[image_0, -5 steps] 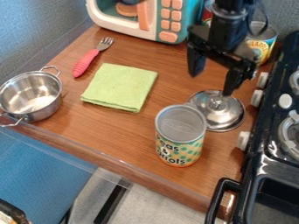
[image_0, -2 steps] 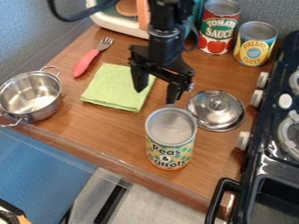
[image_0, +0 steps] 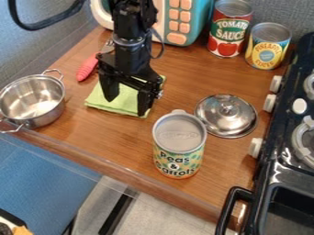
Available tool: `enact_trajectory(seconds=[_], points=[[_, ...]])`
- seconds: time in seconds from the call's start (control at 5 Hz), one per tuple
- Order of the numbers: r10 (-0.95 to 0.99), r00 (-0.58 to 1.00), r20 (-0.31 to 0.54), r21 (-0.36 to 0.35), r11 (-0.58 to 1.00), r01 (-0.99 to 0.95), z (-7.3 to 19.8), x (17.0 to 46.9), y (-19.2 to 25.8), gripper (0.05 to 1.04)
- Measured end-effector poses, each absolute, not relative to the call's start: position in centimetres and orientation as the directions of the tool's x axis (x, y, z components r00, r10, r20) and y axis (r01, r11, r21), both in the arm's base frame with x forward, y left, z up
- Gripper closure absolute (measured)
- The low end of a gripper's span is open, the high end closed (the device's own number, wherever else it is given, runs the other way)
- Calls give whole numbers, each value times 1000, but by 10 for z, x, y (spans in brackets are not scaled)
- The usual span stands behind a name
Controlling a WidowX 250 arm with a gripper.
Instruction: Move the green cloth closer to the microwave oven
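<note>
Black robot arm (image_0: 127, 50) comes in from the top edge, left of centre, a black cable (image_0: 46, 27) looping off to the upper left. Its claw (image_0: 127, 105) hangs over the green cloth (image_0: 96, 100), fingers wide apart, cloth visible between them. Whether the tips touch the fabric, I can't tell.

Cloth lies flat on the wooden tabletop (image_0: 116, 142), left of the frame's centre, partly hidden by the claw. The microwave oven (image_0: 195, 25), teal and white with orange buttons, stands at the top edge, beyond the cloth and well apart from it.

Left edge: two-handled metal pot (image_0: 36, 103), upright and open. Between pot and arm, a fork with a pinkish-red handle (image_0: 87, 69), its tined end partly behind the arm.

Upper right: a red can (image_0: 228, 27), upright, and just beside it a yellow-and-blue can (image_0: 268, 50). Nearer, right of centre, a round metal lid (image_0: 227, 114) lies knob up. A green-dotted can (image_0: 178, 149) stands upright just beside it, toward the lower middle. Down the right edge runs the black stove (image_0: 282, 167), pale knobs facing the tabletop.
</note>
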State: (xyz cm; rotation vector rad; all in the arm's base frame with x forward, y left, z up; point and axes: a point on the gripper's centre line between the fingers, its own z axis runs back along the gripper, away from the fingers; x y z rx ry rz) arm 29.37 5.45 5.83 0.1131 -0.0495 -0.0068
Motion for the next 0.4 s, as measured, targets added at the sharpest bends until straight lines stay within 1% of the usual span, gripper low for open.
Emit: enact_trajectory(seconds=[0.2,0.4], points=[[42,998,52,126,991,-48,58,292,77,83],[76,997,30,124,989,-79,48,293,90,83]])
